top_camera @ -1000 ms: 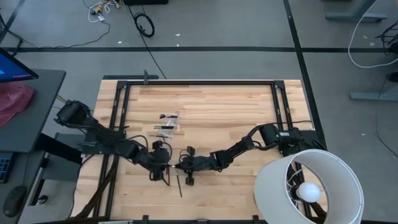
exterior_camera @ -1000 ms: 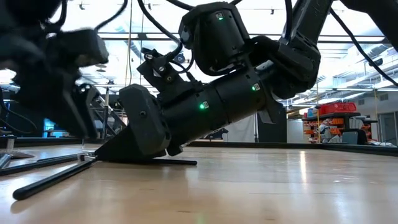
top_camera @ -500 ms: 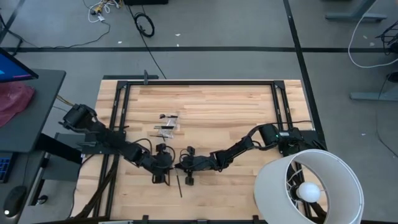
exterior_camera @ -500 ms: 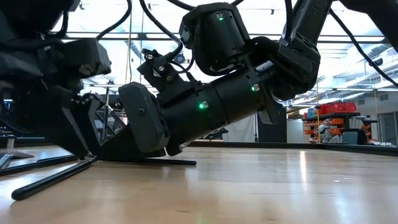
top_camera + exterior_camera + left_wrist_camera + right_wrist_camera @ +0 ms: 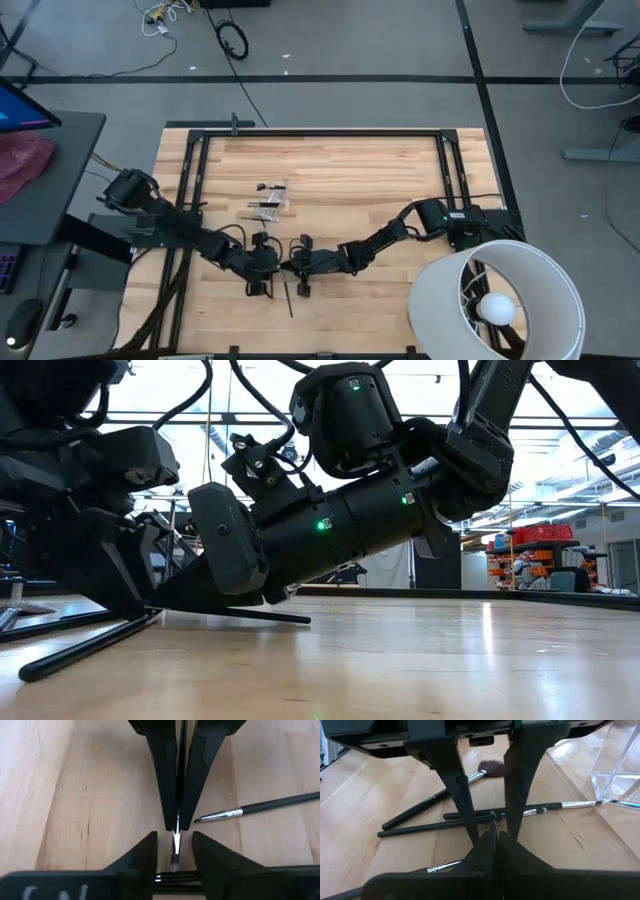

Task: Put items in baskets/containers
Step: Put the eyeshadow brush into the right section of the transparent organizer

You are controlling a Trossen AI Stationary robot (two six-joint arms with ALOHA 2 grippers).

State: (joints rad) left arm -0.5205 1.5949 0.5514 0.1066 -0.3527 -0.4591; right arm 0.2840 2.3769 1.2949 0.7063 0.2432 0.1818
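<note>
A thin makeup brush (image 5: pixel 176 832) with a silver ferrule and a small dark tip is held in my right gripper (image 5: pixel 494 840), which is shut on it near the middle of the table's near half (image 5: pixel 287 266). My left gripper (image 5: pixel 175 855) faces it from the table's left (image 5: pixel 266 268). It is open, one finger on each side of the brush's bristle tip, a gap showing on both sides. Other brushes (image 5: pixel 445 825) lie flat on the wood beyond. The clear container (image 5: pixel 620 770) stands farther back, among brushes (image 5: pixel 268 205). My right gripper pinches the thin brush between its two fingers (image 5: pixel 165 780), with the ferrule (image 5: pixel 176 827) just past the fingertips. The brush runs along the fingers, not across them. The fingers slant down from the table's right. The bristle end sticks out low over the wood, and the handle (image 5: pixel 270 617) runs back under the gripper.
One brush (image 5: pixel 260 806) lies beside the two grippers, and another (image 5: pixel 80 645) lies toward the near edge (image 5: pixel 288 298). A big white lamp shade (image 5: pixel 495 300) stands over the near right corner. Bare wood spreads across the far and right parts of the table (image 5: pixel 380 170).
My left gripper has come down toward the table and a little toward the right gripper, ending with its fingers around the tip of the held brush. The right gripper has kept its place, still shut on the brush.
</note>
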